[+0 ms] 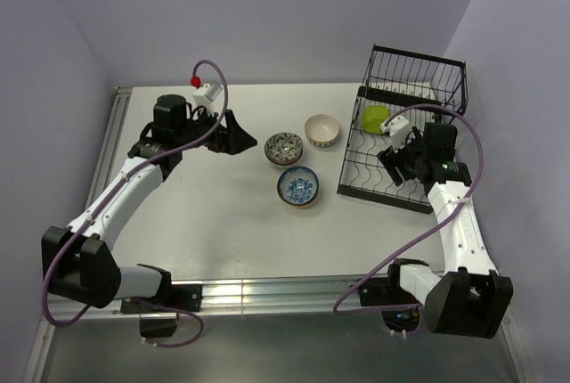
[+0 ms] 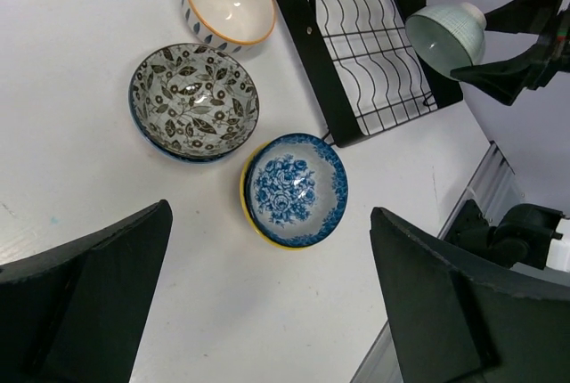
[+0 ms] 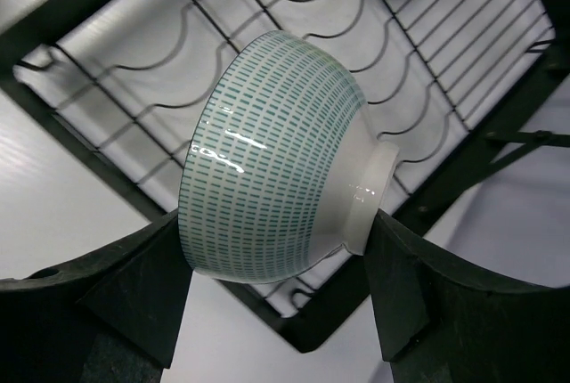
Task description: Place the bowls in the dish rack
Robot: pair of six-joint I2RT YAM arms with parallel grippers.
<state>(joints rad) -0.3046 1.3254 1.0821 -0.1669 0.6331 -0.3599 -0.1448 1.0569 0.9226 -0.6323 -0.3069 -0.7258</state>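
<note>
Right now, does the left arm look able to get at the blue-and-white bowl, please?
Probably yes: the left gripper is open and empty; the blue-and-white bowl lies uncovered just ahead, with nothing between them.

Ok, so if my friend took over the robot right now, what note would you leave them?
Left gripper: open, empty, above the table near the loose bowls.
Right gripper: shut on the teal-striped bowl, holding it over the dish rack.
Done: lime-green bowl sits in the rack.
Left: set the teal-striped bowl in the rack, then load the cream bowl, dark floral bowl and blue-and-white bowl, all on the table beside the rack.
</note>
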